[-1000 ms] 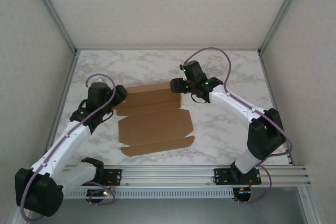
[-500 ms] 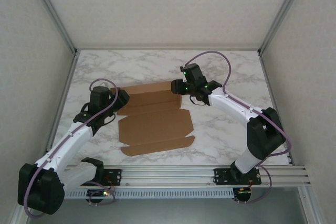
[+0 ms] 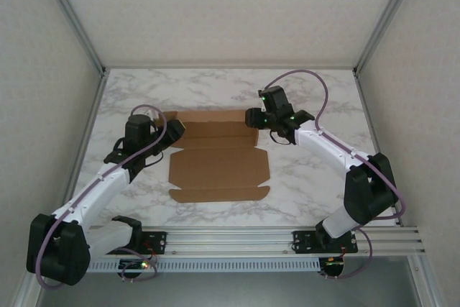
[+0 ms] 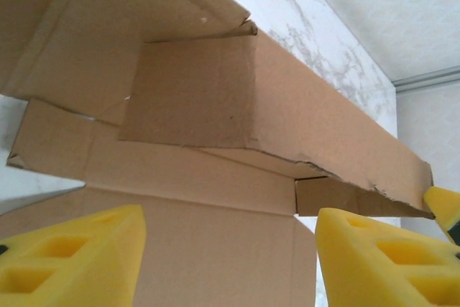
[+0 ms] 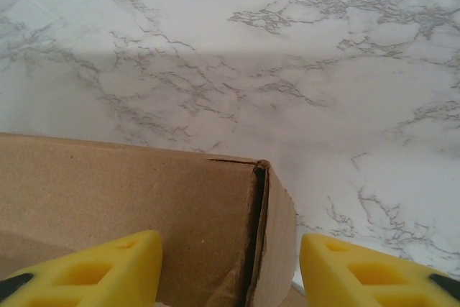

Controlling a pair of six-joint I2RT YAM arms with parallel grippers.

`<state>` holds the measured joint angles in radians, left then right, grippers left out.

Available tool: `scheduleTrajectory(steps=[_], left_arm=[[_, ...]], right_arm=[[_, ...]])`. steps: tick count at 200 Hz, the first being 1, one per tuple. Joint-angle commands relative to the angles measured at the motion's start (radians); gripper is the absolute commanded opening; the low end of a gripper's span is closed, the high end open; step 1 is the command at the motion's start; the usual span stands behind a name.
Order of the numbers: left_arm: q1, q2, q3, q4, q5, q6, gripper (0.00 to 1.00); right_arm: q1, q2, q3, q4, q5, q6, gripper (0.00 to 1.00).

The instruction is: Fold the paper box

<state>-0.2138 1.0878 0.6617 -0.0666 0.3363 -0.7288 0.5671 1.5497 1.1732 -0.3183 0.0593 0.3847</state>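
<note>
The paper box (image 3: pixel 219 169) lies as a brown sheet mid-table, its back strip folded up into a low wall (image 4: pixel 273 91). My left gripper (image 3: pixel 172 132) is at the sheet's back left corner. In the left wrist view the left gripper (image 4: pixel 230 260) is open, yellow fingers (image 4: pixel 72 257) wide apart over the flat panel, nothing pinched. My right gripper (image 3: pixel 251 117) is at the back right corner. There the right gripper (image 5: pixel 230 271) is open and straddles the raised wall's end (image 5: pixel 262 235), where a side flap bends round; bare marble shows between flap and right finger.
The marble table top (image 3: pixel 316 177) runs out to grey enclosure walls left, right and behind. An aluminium rail (image 3: pixel 244 239) carrying both arm bases crosses the near edge. Open marble lies behind the box and to its right.
The sheet has slid right and turned square to the table. Both grippers moved right with it, staying at its back corners, and both jaws narrowed a little.
</note>
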Motion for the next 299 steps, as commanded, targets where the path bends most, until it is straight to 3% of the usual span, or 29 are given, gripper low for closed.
scheduleTrajectory(steps=[1,29,76,107,154,212,254,299], left_arm=[[0.01,-0.038,0.065,-0.078,-0.07,0.069,0.67],[0.022,-0.005,0.116,-0.08,-0.109,0.102,0.7],[0.031,0.223,0.244,-0.054,-0.081,0.119,0.68],[0.031,0.296,0.245,0.012,0.021,0.065,0.63],[0.033,0.248,0.171,0.159,0.139,-0.025,0.57],[0.058,0.254,0.07,0.334,0.191,-0.128,0.45],[0.077,0.227,-0.067,0.58,0.234,-0.278,0.41],[0.079,0.211,-0.124,0.711,0.24,-0.339,0.39]], right_arm=[[-0.007,-0.01,0.011,-0.074,0.048,-0.049,0.53],[-0.008,-0.007,0.02,-0.07,0.012,-0.069,0.54],[-0.012,0.02,0.049,-0.083,-0.048,-0.085,0.54],[-0.019,0.033,0.059,-0.082,-0.07,-0.083,0.54],[-0.025,0.058,0.083,-0.081,-0.112,-0.087,0.54],[-0.031,0.072,0.097,-0.082,-0.142,-0.087,0.53],[-0.053,0.074,0.084,-0.064,-0.189,-0.06,0.53],[-0.057,0.082,0.083,-0.046,-0.221,-0.045,0.51]])
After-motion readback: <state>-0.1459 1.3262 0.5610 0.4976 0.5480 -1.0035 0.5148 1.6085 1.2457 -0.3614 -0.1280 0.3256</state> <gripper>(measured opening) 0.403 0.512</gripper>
